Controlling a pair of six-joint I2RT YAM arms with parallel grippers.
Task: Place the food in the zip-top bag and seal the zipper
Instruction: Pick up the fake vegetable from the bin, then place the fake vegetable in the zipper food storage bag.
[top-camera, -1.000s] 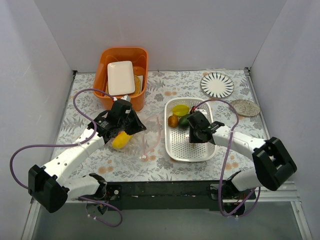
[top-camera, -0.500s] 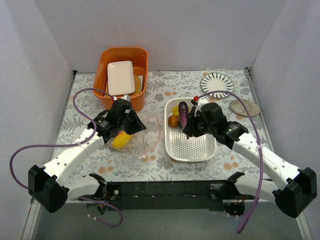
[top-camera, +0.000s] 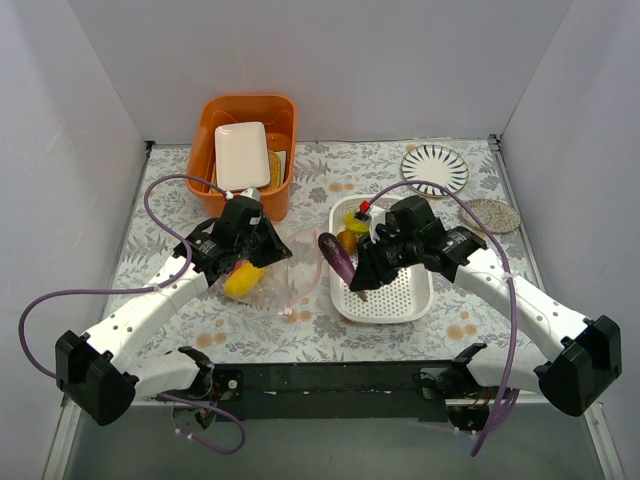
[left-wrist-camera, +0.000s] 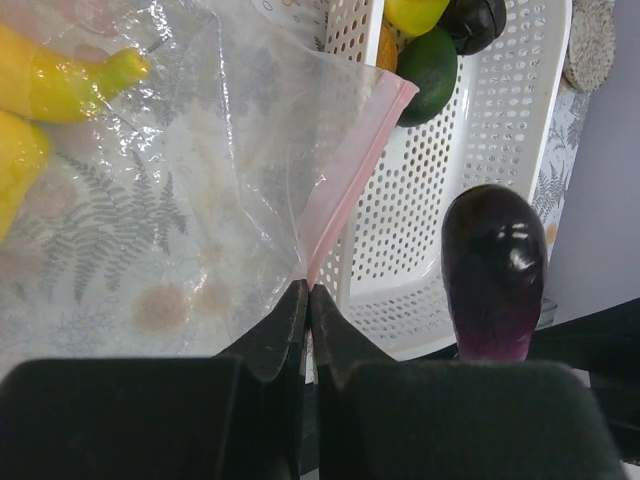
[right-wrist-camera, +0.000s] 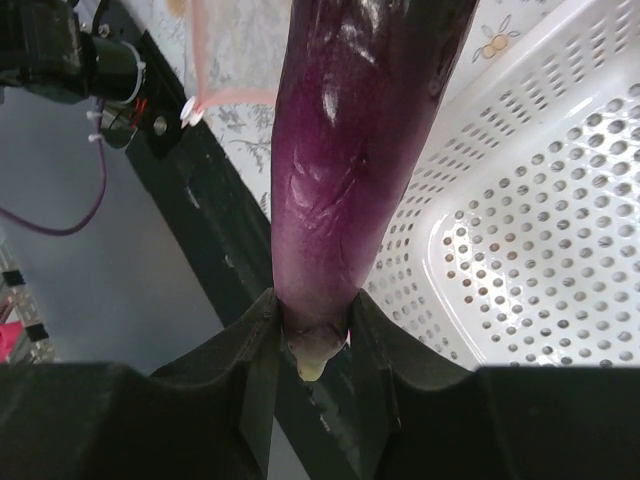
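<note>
Pinching the zipper (left-wrist-camera: 352, 165) tight, the left gripper (left-wrist-camera: 308, 292) lifts one lip of the bag (left-wrist-camera: 190, 190) so its mouth gapes toward the basket (left-wrist-camera: 500, 110), the banana (left-wrist-camera: 60, 80) already inside. The right gripper (right-wrist-camera: 312, 325) clamps the eggplant (right-wrist-camera: 350, 150) at its stem end and holds it slanted over the basket's left rim, tip aimed at that opening, likely so it slides in lengthwise. From above the clear bag's outline is hard to trace, the eggplant's tip runs out of the right wrist view, and the right arm partly hides the other food (left-wrist-camera: 432, 75) in the basket.
</note>
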